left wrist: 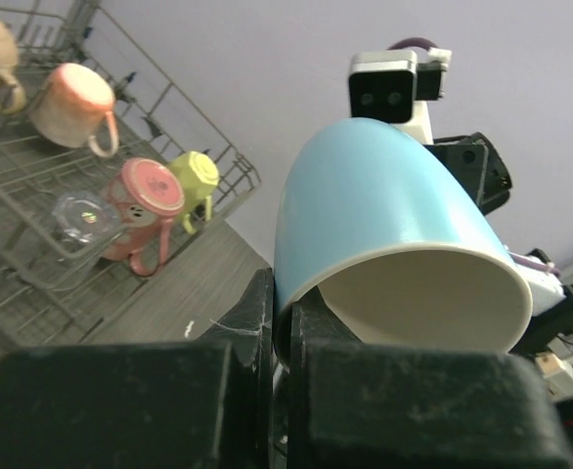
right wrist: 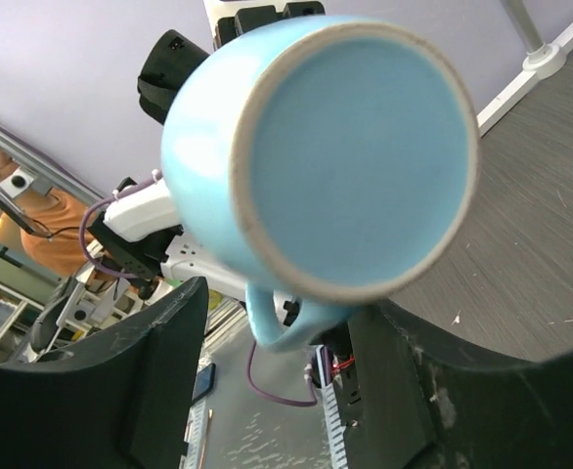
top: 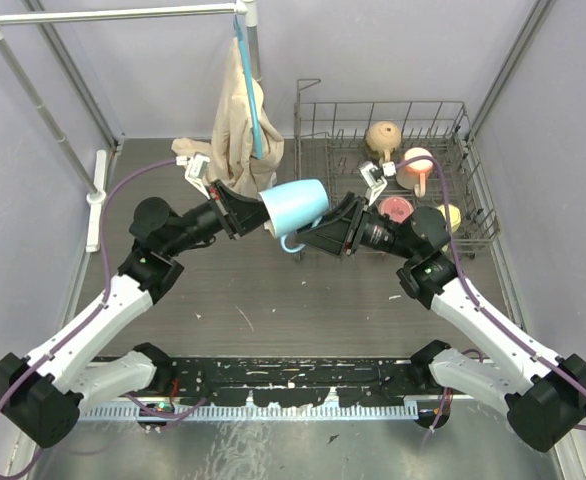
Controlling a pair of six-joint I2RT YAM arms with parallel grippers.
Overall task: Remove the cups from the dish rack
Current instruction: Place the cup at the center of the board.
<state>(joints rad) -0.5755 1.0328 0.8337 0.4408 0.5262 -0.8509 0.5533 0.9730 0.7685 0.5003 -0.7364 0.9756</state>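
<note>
A light blue cup (top: 295,205) hangs in the air over the table's middle, lying on its side between both grippers. My left gripper (top: 258,212) is shut on its rim (left wrist: 296,293), one finger inside the cup and one outside. My right gripper (top: 318,235) is open at the cup's base (right wrist: 355,147). Its fingers (right wrist: 159,371) stand apart on either side of the handle (right wrist: 277,327) without touching it. The dish rack (top: 473,150) at the back right holds a tan cup (top: 382,138), a salmon cup (top: 416,168), a pink cup (top: 396,209), a yellow-green cup (top: 450,215) and a clear glass (left wrist: 83,217).
A beige cloth (top: 235,130) hangs from a white rail (top: 113,15) at the back, just behind my left gripper. A black toothed strip (top: 293,385) runs along the near edge between the arm bases. Purple walls close in the left and right sides.
</note>
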